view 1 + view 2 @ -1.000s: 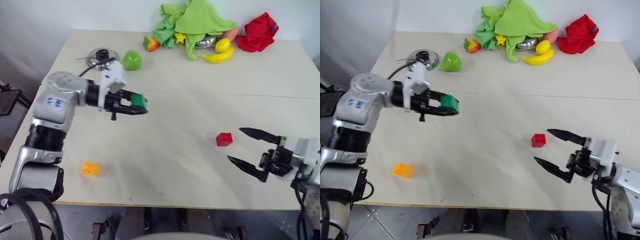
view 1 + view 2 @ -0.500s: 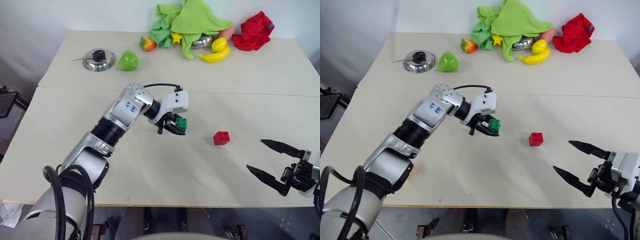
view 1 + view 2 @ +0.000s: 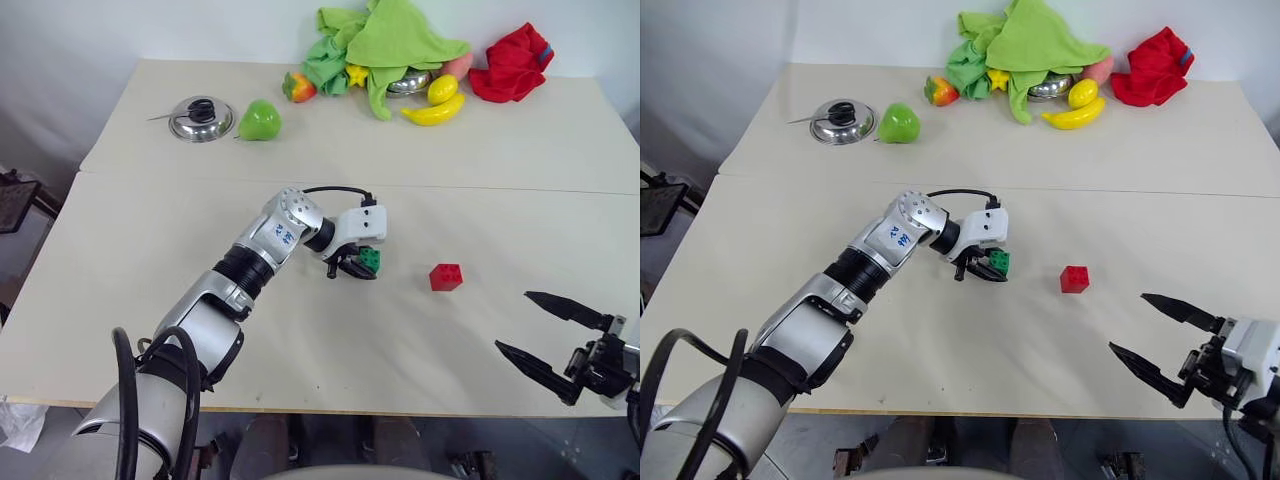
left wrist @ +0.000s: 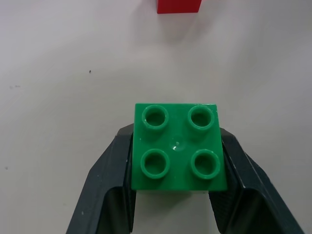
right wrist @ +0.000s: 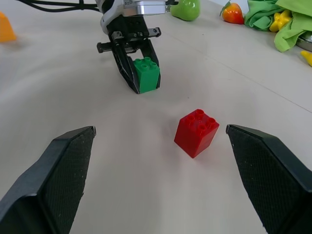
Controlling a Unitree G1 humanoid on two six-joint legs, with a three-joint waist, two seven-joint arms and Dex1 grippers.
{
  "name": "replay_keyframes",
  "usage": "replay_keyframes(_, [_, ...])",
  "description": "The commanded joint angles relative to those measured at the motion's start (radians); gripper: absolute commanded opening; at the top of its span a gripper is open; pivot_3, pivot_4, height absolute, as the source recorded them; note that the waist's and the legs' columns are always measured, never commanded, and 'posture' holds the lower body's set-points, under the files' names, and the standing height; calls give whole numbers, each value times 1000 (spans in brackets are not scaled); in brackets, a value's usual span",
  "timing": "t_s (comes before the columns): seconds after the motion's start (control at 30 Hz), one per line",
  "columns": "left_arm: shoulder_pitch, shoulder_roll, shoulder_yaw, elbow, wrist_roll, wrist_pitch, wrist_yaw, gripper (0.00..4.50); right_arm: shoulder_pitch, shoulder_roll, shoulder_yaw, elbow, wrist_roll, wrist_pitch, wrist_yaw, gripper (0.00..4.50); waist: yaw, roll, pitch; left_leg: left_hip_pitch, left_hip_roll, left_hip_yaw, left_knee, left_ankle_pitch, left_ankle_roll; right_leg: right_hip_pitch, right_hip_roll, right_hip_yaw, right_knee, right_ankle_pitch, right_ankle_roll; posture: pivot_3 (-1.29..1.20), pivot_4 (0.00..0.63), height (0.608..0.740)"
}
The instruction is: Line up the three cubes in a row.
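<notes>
My left gripper [image 3: 365, 266] is shut on the green cube [image 3: 371, 261], studs up, low over the middle of the table. In the left wrist view the green cube [image 4: 178, 146] sits squarely between both fingers. The red cube [image 3: 445, 277] rests on the table a short way to the right of it, untouched. My right gripper [image 3: 512, 320] hangs open near the front right edge, apart from the red cube [image 5: 196, 131]. An edge of the yellow-orange cube [image 5: 6, 27] shows far behind my left arm in the right wrist view.
Along the far edge lie green cloths [image 3: 385, 40], a red cloth [image 3: 515, 62], a toy banana [image 3: 432, 110] and other toy fruits. A metal lid [image 3: 201, 117] and a green pear [image 3: 260, 120] sit at the far left. A seam [image 3: 520, 190] crosses the table.
My left gripper has carried the green cube rightward and down, close to the red cube. My right gripper has drawn back toward the front right edge, still open.
</notes>
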Motion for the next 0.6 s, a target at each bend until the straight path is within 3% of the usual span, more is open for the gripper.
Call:
replay_keyframes(0.03, [31, -6, -1, -107, 1, 40, -23, 1526, 21, 20, -36, -13, 31, -25, 28, 4500, 0, 0, 0, 0, 0, 0, 0, 0, 0, 0, 0, 0, 0, 0, 0, 0, 150, 740])
replay_keyframes(0.47, [80, -22, 3, -209, 31, 132, 41, 1526, -39, 57, -13, 52, 38, -62, 57, 4500, 0, 0, 0, 0, 1, -1, 1, 0, 0, 0, -1, 0, 1, 0, 0, 0, 150, 740])
replay_keyframes(0.5, [80, -24, 7, -208, 33, 127, 52, 2266, -41, 59, -7, 47, 40, -58, 55, 4500, 0, 0, 0, 0, 1, -1, 1, 0, 0, 0, -1, 0, 1, 0, 0, 0, 150, 740])
replay_keyframes(0.6, [82, -27, 17, -221, 29, 135, 65, 3153, -45, 59, 9, 37, 43, -52, 49, 4500, 0, 0, 0, 0, 1, -1, 1, 0, 0, 0, -1, 0, 1, 0, 0, 0, 150, 740])
